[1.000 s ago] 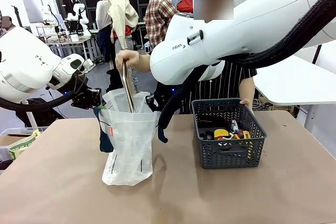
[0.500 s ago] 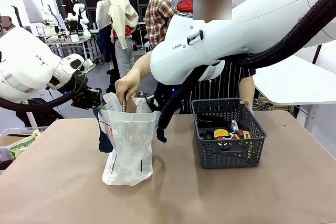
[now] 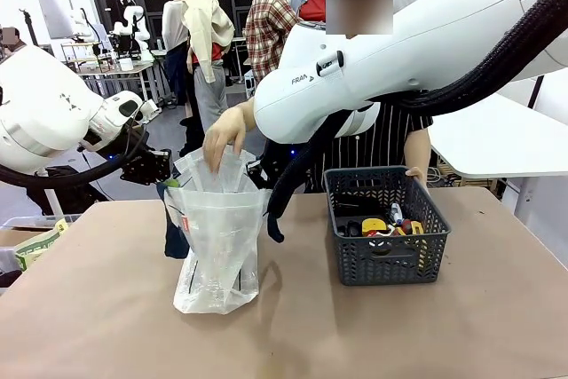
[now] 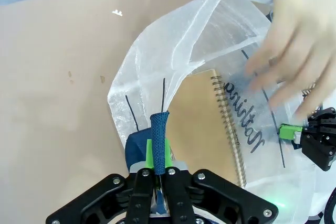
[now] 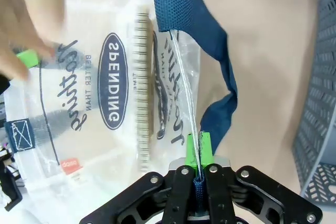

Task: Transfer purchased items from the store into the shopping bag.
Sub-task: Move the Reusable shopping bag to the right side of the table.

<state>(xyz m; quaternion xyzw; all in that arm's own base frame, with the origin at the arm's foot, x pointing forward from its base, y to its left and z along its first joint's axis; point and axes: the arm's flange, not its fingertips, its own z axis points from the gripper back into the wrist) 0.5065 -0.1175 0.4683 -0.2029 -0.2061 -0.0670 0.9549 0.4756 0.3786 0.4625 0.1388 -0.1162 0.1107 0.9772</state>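
Observation:
The shopping bag [image 3: 217,241] stands open on the table, held up between my two grippers. My left gripper [image 4: 157,153] is shut on one dark blue handle [image 4: 158,129], at the bag's left side in the front view [image 3: 160,169]. At the other side, my right gripper [image 5: 197,156] is shut on the bag's edge and the second handle [image 5: 194,30]. A brown spiral notebook [image 4: 207,124] stands inside the bag. A person's hand [image 3: 224,138] hovers over the bag's mouth. The store [image 3: 390,264], a dark grey basket, sits to the right with small yellow, red and white purchased items [image 3: 383,225] in it.
The brown table [image 3: 106,326] has free room in front of the bag and basket. My right arm's big white link [image 3: 399,51] spans the upper right of the front view. The person's other hand [image 3: 415,172] rests on the basket's far rim.
The person's hand lowered the notebook into the bag and let go of it; the hand is now open just above the bag's mouth. Both grippers have kept their hold.

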